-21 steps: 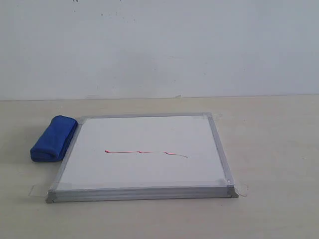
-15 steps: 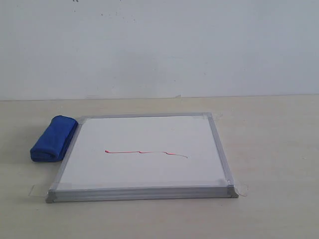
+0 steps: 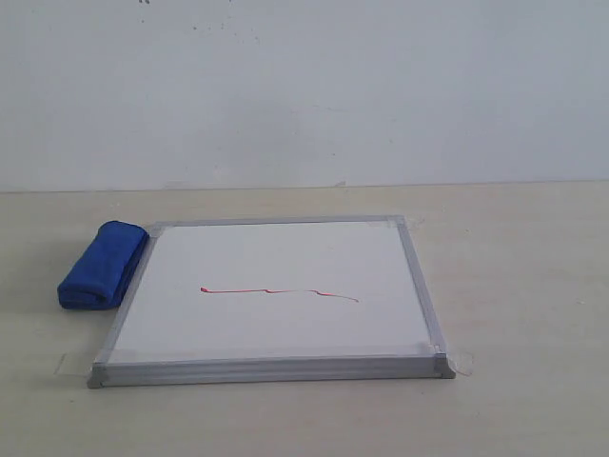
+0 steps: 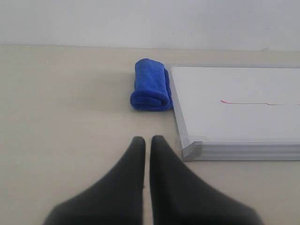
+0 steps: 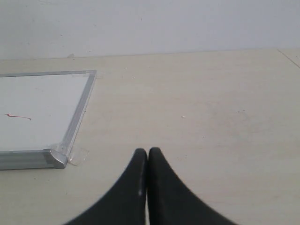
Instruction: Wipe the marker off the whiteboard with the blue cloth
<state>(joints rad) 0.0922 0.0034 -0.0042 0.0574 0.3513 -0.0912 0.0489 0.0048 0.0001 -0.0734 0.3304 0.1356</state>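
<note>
Nothing moved. My left claw [image 4: 147, 140] and right claw [image 5: 148, 151] together, empty. Pre-grasp; marker [image 3: 276, 290] untouched. Next: open left, grab cloth [image 3: 103, 266], mid-left of exterior frame, seemingly touching board [image 3: 285, 248].

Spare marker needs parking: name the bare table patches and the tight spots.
Widest free patch: the table right of the whiteboard. Also bare: the strips behind and in front of it. Crowded only where the blue cloth lies along the board's left edge.
</note>
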